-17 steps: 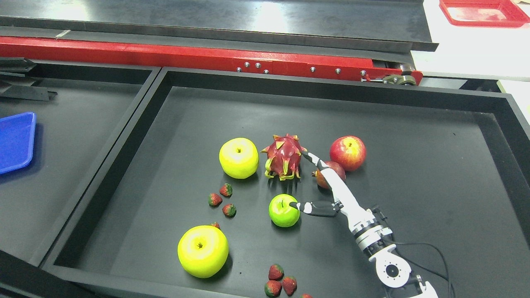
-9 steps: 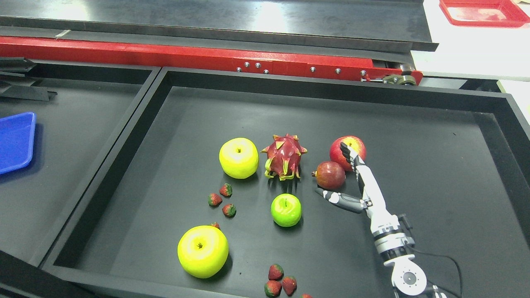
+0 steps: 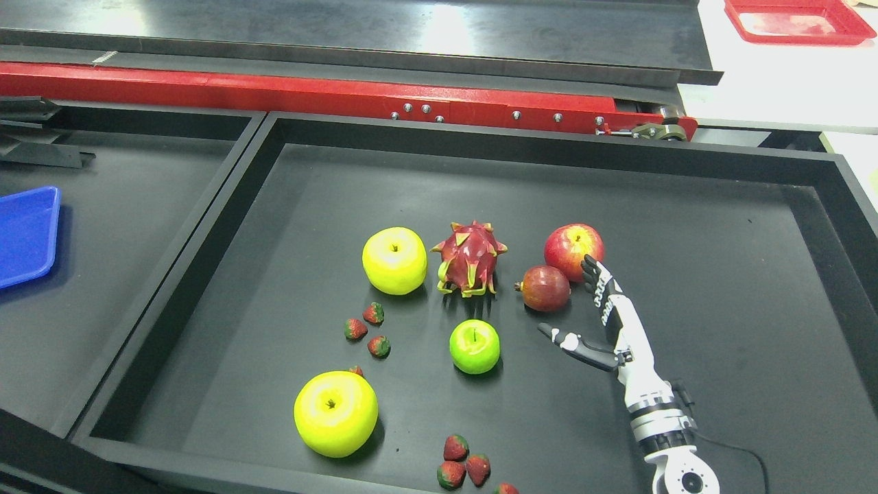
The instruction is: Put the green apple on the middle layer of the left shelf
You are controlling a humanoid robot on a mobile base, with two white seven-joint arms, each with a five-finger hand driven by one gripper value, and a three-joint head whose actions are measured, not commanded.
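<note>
The green apple (image 3: 475, 346) sits in the big black tray (image 3: 549, 147), near the middle. It stands with its stem up, and nothing is touching it.

The right hand (image 3: 607, 322) is to the right of the green apple, with a clear gap between them. Its fingers (image 3: 595, 274) are spread out and straight, and its thumb points toward the green apple. The hand holds nothing. Its arm comes in from the bottom right.

Behind the green apple is a pink dragon fruit (image 3: 470, 259). Left of the dragon fruit, just beside it, is a yellow apple (image 3: 394, 261). Behind and to the right of the green apple is a small dark red fruit (image 3: 544, 288), and a red apple (image 3: 575, 243) is just behind that. The fingertips of the right hand are close to the red apple.

In front and to the left of the green apple is a bigger yellow apple (image 3: 336, 414). Three little strawberries (image 3: 365, 331) lie to the left of the green apple. More strawberries (image 3: 463, 464) lie in front of it, near the tray's front edge.

Far to the left of the green apple, in another black tray, is a blue tray (image 3: 26, 233).
</note>
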